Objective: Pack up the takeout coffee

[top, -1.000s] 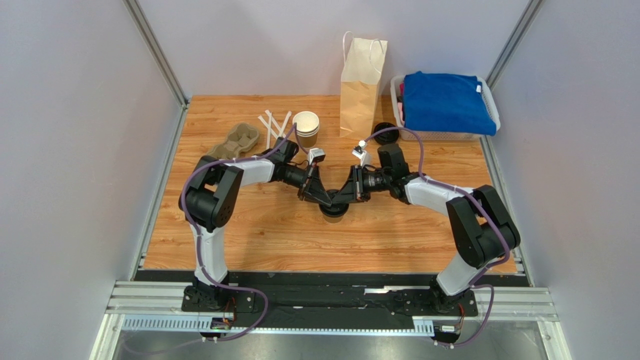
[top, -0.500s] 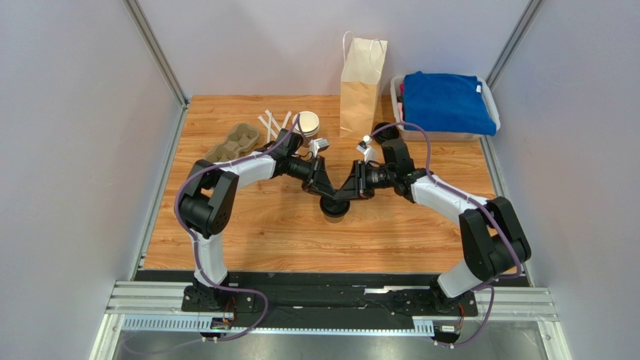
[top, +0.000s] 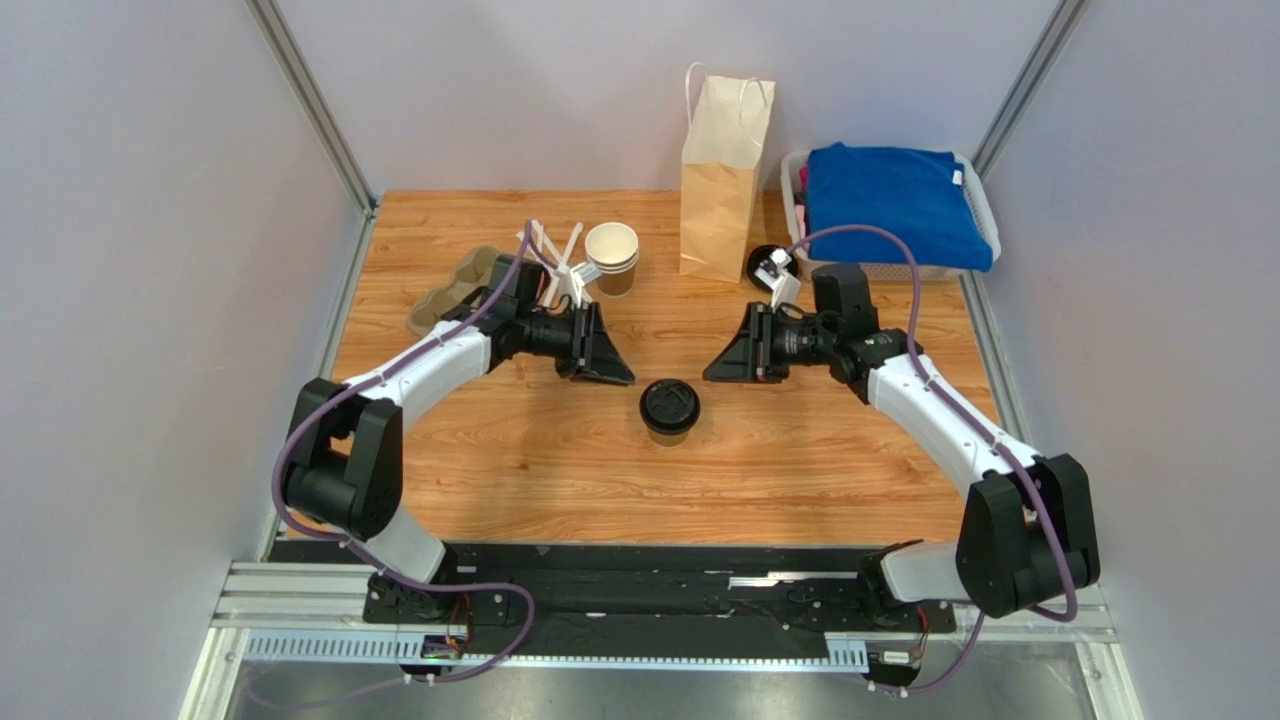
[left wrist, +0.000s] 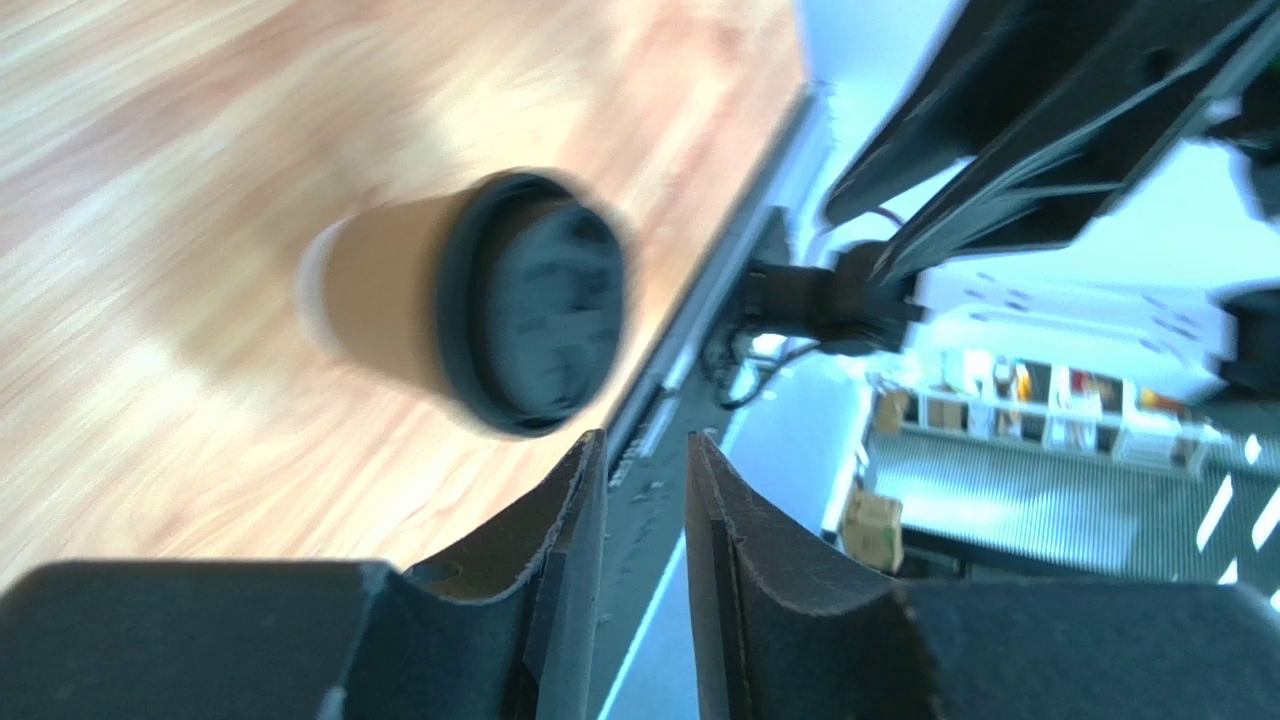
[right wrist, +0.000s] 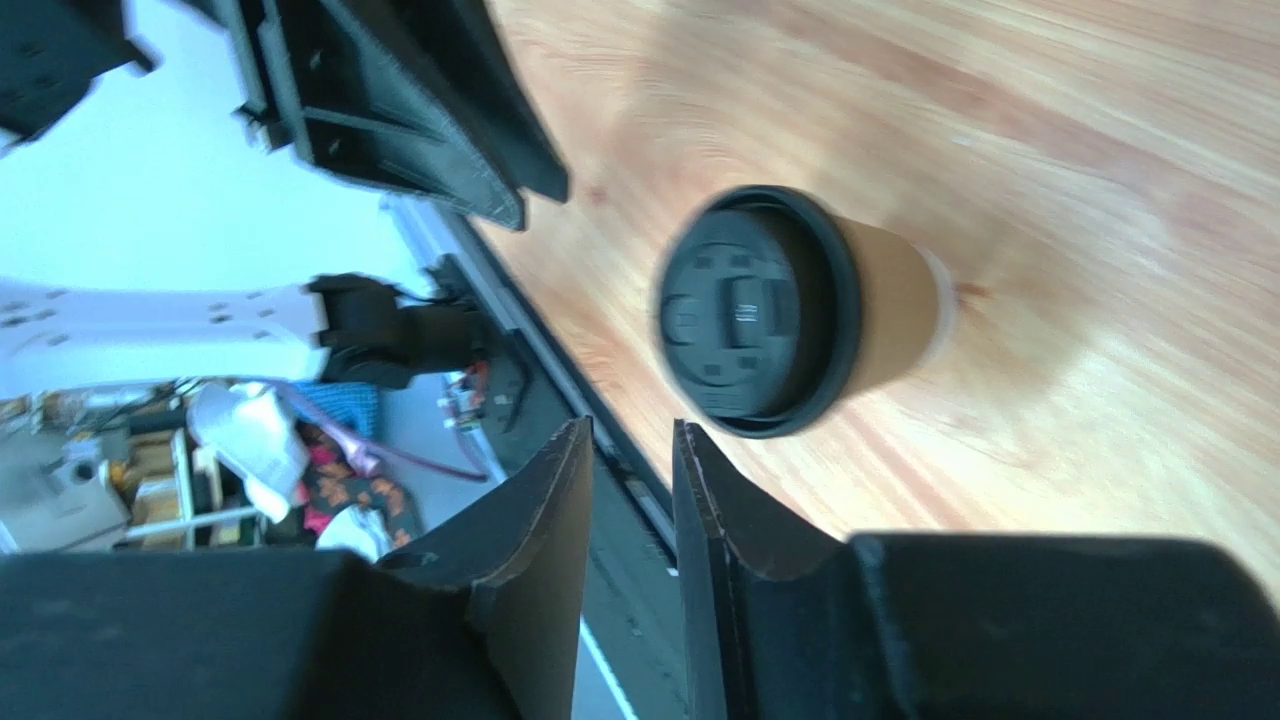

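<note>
The takeout coffee (top: 669,408) stands upright with its lid on, near the middle of the table (top: 601,480), and nothing touches it. We find the left gripper (top: 609,365) at its ten o'clock and the right gripper (top: 732,365) at its two o'clock, each with jaws parted by a narrow gap and holding nothing. A second ago both met over the lid; now they stand clear of the cup. Both arms stretch low, forearms angled inward, and the paper bag (top: 721,158) stands at twelve o'clock.
</note>
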`<state>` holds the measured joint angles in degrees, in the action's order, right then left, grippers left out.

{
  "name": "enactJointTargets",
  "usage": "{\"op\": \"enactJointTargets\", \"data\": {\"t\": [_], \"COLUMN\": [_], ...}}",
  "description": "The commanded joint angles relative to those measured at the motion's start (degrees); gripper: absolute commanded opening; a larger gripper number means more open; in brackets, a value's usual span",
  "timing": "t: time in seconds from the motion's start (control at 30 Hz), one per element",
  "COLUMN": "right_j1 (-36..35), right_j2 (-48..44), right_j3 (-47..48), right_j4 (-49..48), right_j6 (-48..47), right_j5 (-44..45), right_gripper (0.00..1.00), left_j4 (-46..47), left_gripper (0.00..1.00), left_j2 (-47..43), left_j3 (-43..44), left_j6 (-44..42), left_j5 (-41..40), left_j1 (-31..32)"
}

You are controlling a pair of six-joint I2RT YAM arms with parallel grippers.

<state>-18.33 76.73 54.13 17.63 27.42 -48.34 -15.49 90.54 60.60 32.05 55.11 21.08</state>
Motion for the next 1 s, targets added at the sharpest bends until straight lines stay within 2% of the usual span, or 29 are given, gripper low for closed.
{"op": "enactJointTargets", "data": {"t": [0.0, 0.27, 0.43, 0.53, 0.67, 0.7, 0.73, 0.77, 0.87, 0.9, 0.97], "right_j1": [0.3, 0.2, 0.3, 0.3, 0.1, 0.0, -0.2, -0.9, -3.2, -3.9, -5.8], "right_j2": [3.1, 8.7, 9.5, 7.4, 3.3, 2.6, 2.0, 1.4, 1.0, 1.1, 1.8], "right_j3": [-0.3, 0.1, -0.2, -0.6, -0.4, 0.1, 0.5, 1.1, 2.3, 2.6, 3.3], "right_j4": [3.6, 1.4, 0.8, 1.3, 3.5, 4.1, 4.6, 6.0, 6.4, 6.4, 6.5], "right_j6": [-5.4, -5.0, -4.5, -4.7, -6.0, -6.2, -6.5, -7.0, -7.2, -7.3, -7.3], "right_j5": [5.5, 6.8, 5.7, 4.4, 5.7, 6.7, 7.9, 10.3, 13.7, 14.8, 17.3], "right_gripper": [0.29, 0.28, 0.28, 0.29, 0.37, 0.4, 0.42, 0.43, 0.43, 0.43, 0.42], "left_j4": [-4.4, -5.4, -4.6, -3.3, -7.0, -9.2, -10.2, -11.6, -15.7, -16.6, -16.9], "left_gripper": [0.36, 0.36, 0.37, 0.37, 0.46, 0.51, 0.63, 0.69, 0.7, 0.7, 0.67], "left_j2": [1.5, 8.1, 8.7, 6.0, 0.2, -0.8, -1.8, -3.2, -5.2, -5.5, -5.4], "left_j3": [-1.3, 1.4, 1.9, 0.6, 1.0, 1.3, 1.4, 2.5, 4.8, 5.3, 6.8], "left_j6": [-4.4, -6.0, -5.9, -6.4, -10.7, -13.3, -14.4, -15.4, -18.6, -18.2, -15.6], "left_j5": [-5.1, -5.7, -4.0, -3.3, -8.3, -10.5, -11.5, -13.1, -17.9, -21.2, -22.3], "left_j1": [0.3, 0.5, 1.0, 0.9, 1.2, 1.3, 1.8, 2.3, 6.4, 8.5, 9.9]}}
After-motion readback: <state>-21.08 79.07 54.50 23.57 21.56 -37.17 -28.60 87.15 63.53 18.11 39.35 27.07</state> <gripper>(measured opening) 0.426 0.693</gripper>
